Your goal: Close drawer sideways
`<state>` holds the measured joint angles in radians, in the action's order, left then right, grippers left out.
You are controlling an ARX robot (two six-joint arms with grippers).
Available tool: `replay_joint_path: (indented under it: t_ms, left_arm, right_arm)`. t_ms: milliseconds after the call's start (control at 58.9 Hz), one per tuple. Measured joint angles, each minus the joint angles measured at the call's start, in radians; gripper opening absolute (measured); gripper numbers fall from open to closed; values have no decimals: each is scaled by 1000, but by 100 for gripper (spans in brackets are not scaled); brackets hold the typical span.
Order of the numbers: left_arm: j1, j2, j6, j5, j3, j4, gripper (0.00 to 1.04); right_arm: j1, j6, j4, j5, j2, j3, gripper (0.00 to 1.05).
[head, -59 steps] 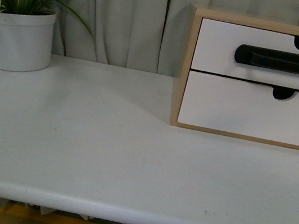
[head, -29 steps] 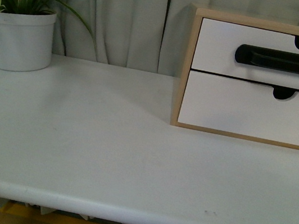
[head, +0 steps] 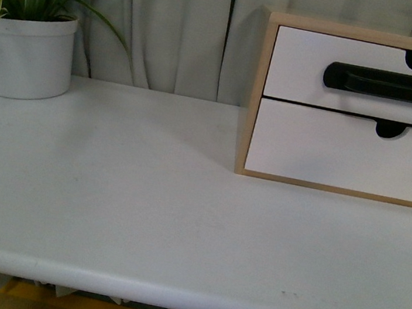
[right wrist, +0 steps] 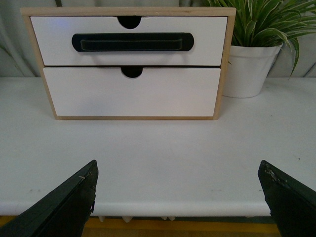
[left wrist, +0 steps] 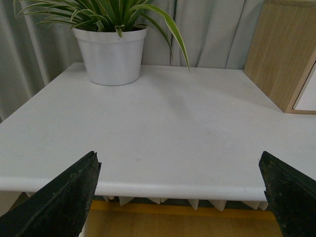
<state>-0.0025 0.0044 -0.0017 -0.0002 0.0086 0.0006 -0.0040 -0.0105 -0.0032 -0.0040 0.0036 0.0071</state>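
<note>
Nothing has shifted; both grippers' fingers point(right wrist: 84, 195) spread wide, the drawer point(right wrist: 128, 40) seemingly flush, so a sideways push risks sliding the box point(right wrist: 224, 64).

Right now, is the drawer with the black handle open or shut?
Shut, as far as shows: the drawer front sits level with the wooden box frame and the lower drawer.

I see a white table point(head: 143, 207) with a potted spider plant point(head: 29, 32) at its back left corner. Grey curtain point(head: 179, 25) hangs behind. A second white-potted plant point(right wrist: 256, 54) stands just beside the wooden box point(right wrist: 224, 64), right side.
</note>
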Motion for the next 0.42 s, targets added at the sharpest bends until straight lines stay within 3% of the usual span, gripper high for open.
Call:
replay_joint_path:
  t_ms: [425]
  left_arm:
    - [0, 0, 0, 0, 0, 0, 98]
  right_arm:
    - [0, 0, 0, 0, 0, 0, 95]
